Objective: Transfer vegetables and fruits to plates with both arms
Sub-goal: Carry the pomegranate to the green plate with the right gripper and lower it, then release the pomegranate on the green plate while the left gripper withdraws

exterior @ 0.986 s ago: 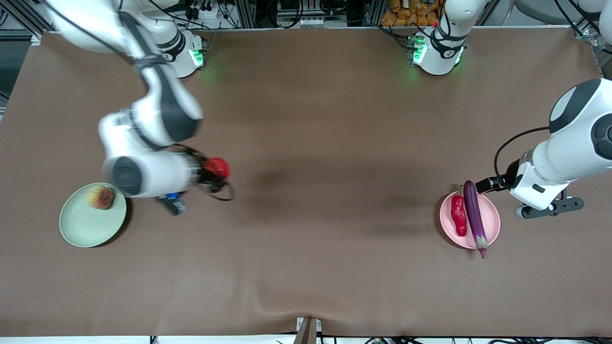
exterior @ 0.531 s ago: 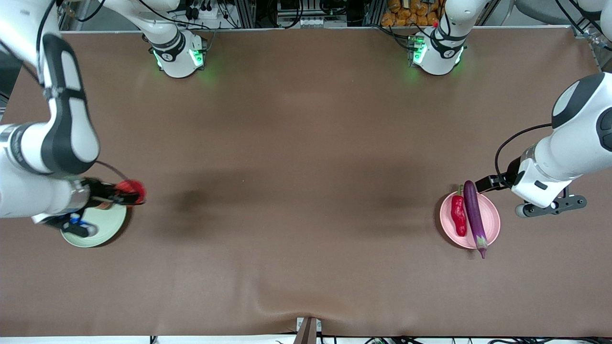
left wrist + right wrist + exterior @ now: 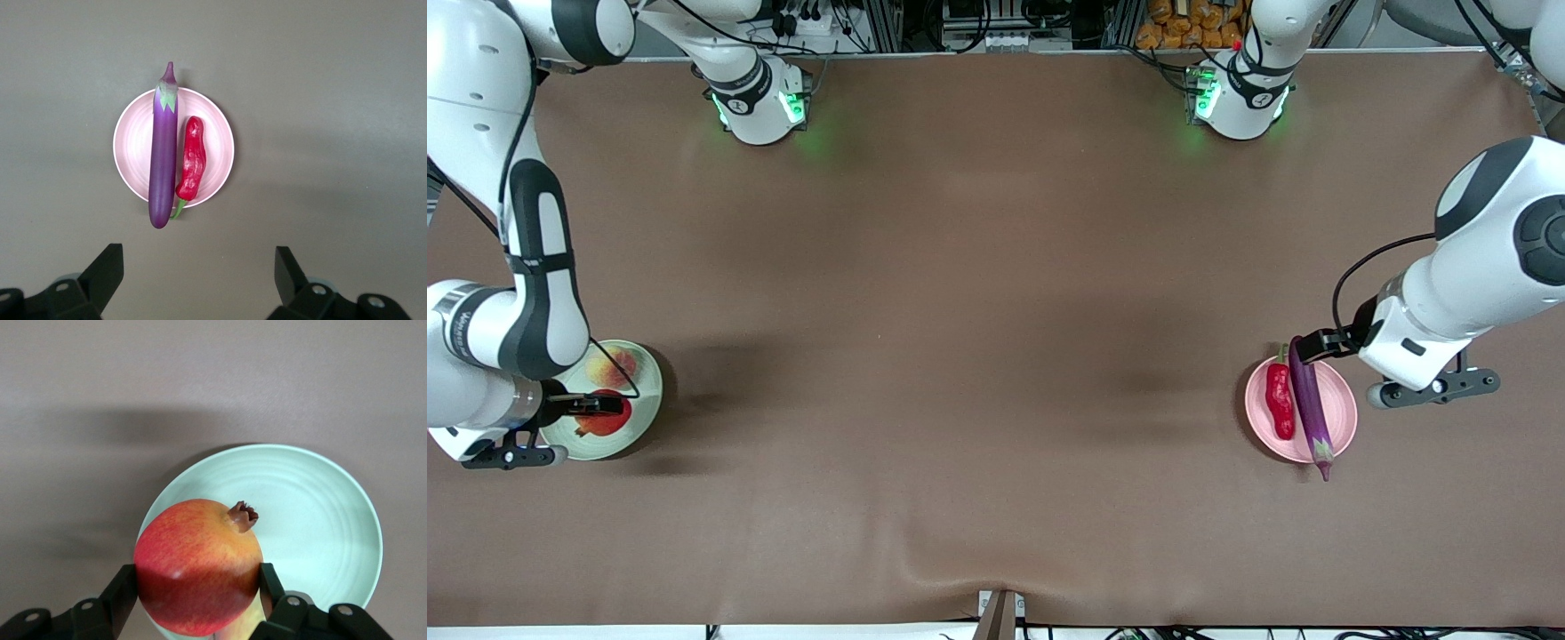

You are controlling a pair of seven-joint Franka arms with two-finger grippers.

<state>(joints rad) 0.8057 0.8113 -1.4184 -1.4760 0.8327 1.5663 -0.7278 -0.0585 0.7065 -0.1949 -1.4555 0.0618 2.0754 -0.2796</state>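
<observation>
The right gripper [image 3: 609, 406] holds the red fruit [image 3: 198, 565] over the green plate [image 3: 646, 388], lower left of the frame; next, opening the fingers. The peach [image 3: 615, 364] is plated already. The left gripper [image 3: 197, 267], fingers wide, waits above the pink plate [image 3: 131, 143] holding eggplant [image 3: 161, 157] and chili [image 3: 193, 159].

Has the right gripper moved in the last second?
Yes. The right gripper, shut on the red fruit, went from bare table toward its arm's end and is now over the green plate.
</observation>
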